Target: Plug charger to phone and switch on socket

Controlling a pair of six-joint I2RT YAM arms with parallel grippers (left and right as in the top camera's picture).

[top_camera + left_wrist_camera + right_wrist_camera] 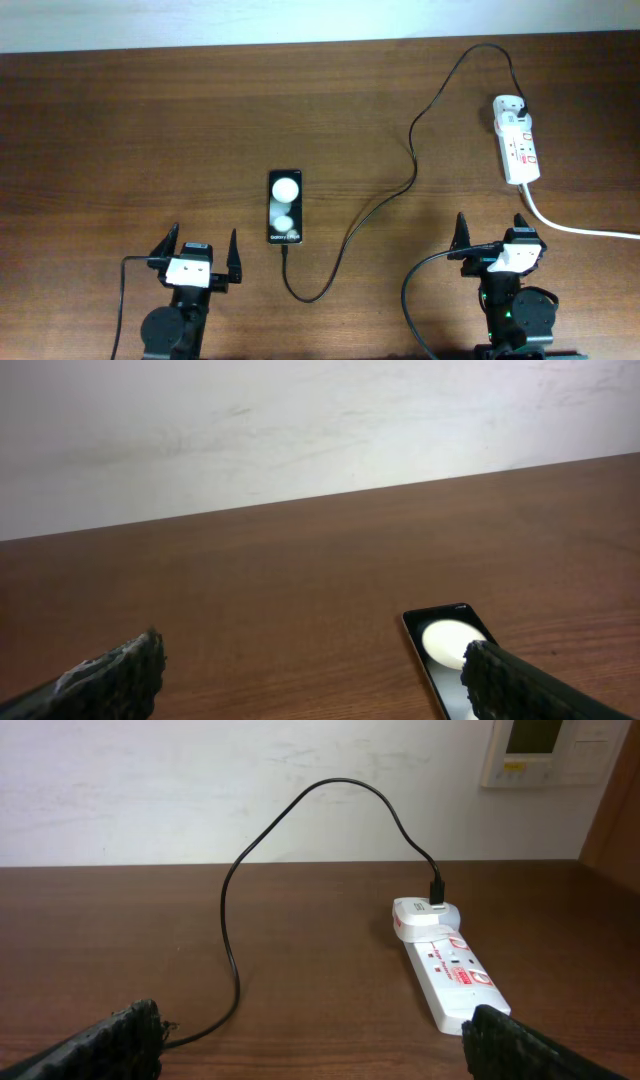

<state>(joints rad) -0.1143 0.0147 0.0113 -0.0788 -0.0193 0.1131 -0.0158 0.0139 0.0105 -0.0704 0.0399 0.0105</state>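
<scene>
Plugging looks done, since the charger (413,140) runs from the socket (518,140) by the far right corner to the phone (284,207) toward the near edge's middle (seated, I judge), so only switching on seems left for my left gripper (203,237) and right gripper (492,222), both spread empty.

I am stationed in an indoor room, office-like in character. Evidence: dark wood-grain tabletop (120,120) set against a plain white painted wall (150,780); 1 beige wall-mounted control panel (545,750) with a small display; brown wooden joinery (620,820) beside it, door or cabinet undetermined.
</scene>
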